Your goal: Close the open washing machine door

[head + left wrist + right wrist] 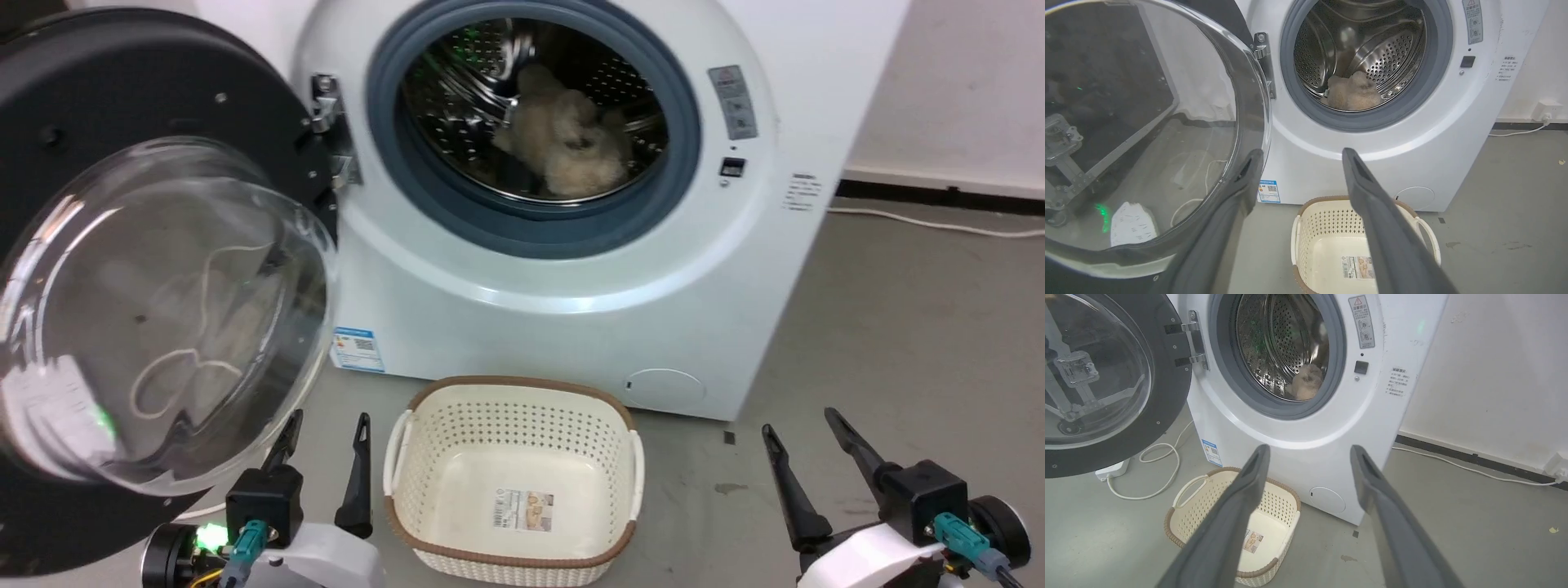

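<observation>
1. Head view: the door (122, 90) stands swung wide at the washer's (506, 310) left edge, its bowl just above the left gripper (328, 420). That gripper and the right gripper (798, 423) point up, jaws wide.
2. Left wrist view: one finger lies beside the door's rim, with a basket (1323, 200) below.
3. Right wrist view: fingers spread, with open floor (1474, 522) to the right.

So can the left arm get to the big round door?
Probably yes. The washing machine door hangs wide open right beside the left gripper, with nothing between them. The basket sits off to the gripper's other side.
</observation>
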Controlling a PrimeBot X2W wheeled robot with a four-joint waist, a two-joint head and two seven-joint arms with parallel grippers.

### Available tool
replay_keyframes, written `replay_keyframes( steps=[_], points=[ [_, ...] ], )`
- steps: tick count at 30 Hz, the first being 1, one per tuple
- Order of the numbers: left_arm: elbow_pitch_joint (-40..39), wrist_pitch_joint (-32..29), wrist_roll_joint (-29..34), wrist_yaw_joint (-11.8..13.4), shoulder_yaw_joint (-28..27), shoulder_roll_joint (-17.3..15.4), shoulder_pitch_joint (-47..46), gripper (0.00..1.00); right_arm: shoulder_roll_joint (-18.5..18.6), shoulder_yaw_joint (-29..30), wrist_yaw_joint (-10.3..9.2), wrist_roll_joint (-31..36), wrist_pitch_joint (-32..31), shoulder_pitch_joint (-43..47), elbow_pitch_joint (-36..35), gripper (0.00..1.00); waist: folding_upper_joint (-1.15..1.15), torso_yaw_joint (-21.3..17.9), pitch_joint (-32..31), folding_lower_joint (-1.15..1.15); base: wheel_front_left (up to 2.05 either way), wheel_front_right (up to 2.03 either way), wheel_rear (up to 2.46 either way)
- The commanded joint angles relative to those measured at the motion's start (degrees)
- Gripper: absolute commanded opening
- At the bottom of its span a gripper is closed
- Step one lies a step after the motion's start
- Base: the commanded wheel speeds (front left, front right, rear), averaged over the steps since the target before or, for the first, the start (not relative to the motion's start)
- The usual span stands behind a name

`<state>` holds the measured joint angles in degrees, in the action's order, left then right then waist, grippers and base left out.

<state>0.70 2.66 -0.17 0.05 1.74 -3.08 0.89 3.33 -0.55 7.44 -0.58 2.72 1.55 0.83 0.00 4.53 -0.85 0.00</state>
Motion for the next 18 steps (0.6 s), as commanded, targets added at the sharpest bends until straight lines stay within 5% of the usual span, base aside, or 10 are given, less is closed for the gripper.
replay_keyframes(
  steps=[1, 18],
  points=[
    [0.11, 0.62, 0.00, 0.31, 0.32, -0.30, -0.13, 1.00, 0.34, -0.26, 0.01, -0.46, 0.57, 0.70, 0.18, 1.00, 0.00, 0.91, -0.15, 0.00, 0.00, 0.00, 0.00],
    [-1.16, 2.66, -0.10, 2.03, 0.97, -0.63, 0.79, 1.00, 1.60, -4.36, 0.02, -1.70, 2.61, -1.00, 1.99, 1.00, 0.00, 5.72, 0.28, 0.00, 0.00, 0.00, 0.00]
  ],
)
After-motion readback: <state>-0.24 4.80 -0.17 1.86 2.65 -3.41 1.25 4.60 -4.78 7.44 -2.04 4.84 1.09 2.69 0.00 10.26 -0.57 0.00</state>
